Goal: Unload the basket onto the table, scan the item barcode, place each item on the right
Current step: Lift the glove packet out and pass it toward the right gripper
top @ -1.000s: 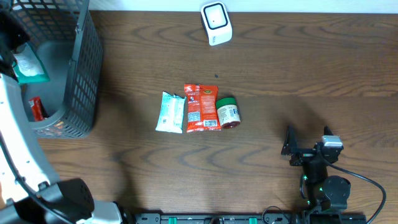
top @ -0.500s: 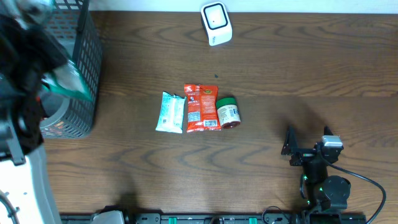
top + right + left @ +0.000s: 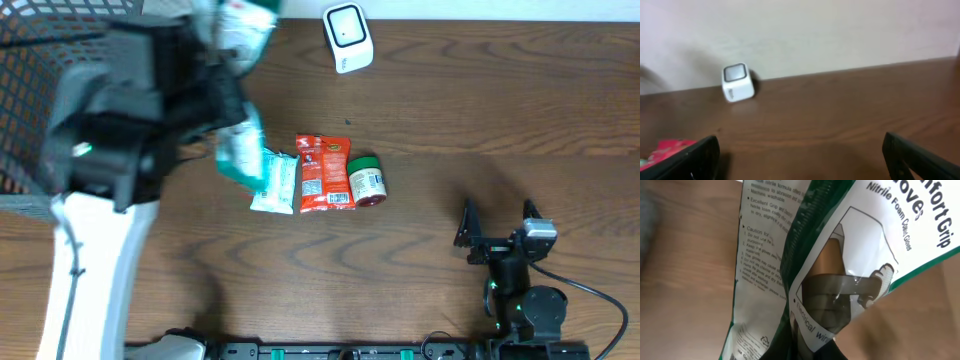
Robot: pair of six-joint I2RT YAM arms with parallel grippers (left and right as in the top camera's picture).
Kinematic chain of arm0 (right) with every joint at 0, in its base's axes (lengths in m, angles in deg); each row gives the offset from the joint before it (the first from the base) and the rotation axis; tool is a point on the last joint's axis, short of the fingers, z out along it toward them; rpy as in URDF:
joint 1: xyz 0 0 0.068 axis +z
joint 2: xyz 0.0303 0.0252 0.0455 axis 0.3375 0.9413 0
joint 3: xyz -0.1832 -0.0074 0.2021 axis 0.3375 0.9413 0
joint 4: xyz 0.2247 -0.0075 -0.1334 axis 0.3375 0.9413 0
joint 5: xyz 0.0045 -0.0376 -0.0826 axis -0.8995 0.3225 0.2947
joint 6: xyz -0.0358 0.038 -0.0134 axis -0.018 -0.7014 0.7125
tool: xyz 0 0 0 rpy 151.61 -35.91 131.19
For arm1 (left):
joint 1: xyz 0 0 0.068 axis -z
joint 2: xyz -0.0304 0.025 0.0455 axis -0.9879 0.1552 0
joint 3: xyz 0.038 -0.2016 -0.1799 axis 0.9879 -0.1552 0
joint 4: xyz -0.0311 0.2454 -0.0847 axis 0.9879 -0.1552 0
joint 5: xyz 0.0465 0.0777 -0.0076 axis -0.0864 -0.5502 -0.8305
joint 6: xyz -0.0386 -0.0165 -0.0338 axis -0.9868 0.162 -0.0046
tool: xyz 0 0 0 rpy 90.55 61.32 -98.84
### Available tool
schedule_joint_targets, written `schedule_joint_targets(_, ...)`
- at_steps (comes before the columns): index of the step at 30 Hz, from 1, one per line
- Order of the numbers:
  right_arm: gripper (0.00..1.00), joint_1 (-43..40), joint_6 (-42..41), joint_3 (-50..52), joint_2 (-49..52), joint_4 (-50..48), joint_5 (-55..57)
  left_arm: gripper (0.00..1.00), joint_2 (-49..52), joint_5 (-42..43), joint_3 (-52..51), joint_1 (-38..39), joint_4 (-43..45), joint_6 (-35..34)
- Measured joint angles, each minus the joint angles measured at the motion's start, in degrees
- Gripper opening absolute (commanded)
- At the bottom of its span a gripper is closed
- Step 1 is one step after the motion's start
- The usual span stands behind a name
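My left gripper (image 3: 812,351) is shut on a white-and-green glove pack (image 3: 790,255), which fills the left wrist view with its printed text side showing. From overhead the left arm looms blurred at the upper left, and the glove pack (image 3: 240,152) hangs over the table just left of the items lying there. The white cube scanner (image 3: 347,37) stands at the far edge, and the right wrist view shows the scanner (image 3: 737,82) against the wall. My right gripper (image 3: 497,235) rests near the front right, open and empty.
A white-teal packet (image 3: 274,181), a red snack packet (image 3: 324,172) and a green-lidded jar (image 3: 366,180) lie side by side mid-table. The grey mesh basket (image 3: 25,110) stands at the far left, mostly hidden behind the left arm.
The left arm has risen out of the basket with the glove pack and swung right, over the table towards the row of items. The right arm has not moved.
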Motion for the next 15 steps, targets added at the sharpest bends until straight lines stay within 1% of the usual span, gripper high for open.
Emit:
schedule_joint_targets(3,0.99,0.0,-1.88,-5.4,1.14,7.5,-0.81,0.07,3.5,0.13,0.0,4.79,3.17,-2.36)
schedule_joint_targets(7,0.99,0.0,-1.95,-19.61,7.23,18.64,-2.03,0.07,8.39,-1.68,-0.04,9.62,5.6,-5.86)
schedule_joint_targets(9,0.99,0.0,-0.92,-27.65,12.52,24.46,-3.76,0.07,10.25,-2.34,-0.09,11.13,6.73,-6.8)
schedule_joint_targets(11,0.99,0.0,0.48,-36.81,20.09,32.54,-6.86,0.07,11.67,-2.97,-0.26,12.37,7.56,-7.43)
schedule_joint_targets(15,0.99,0.0,2.73,-51.32,34.47,44.72,-14.38,0.07,12.5,-3.13,-0.59,13.75,7.76,-8.52)
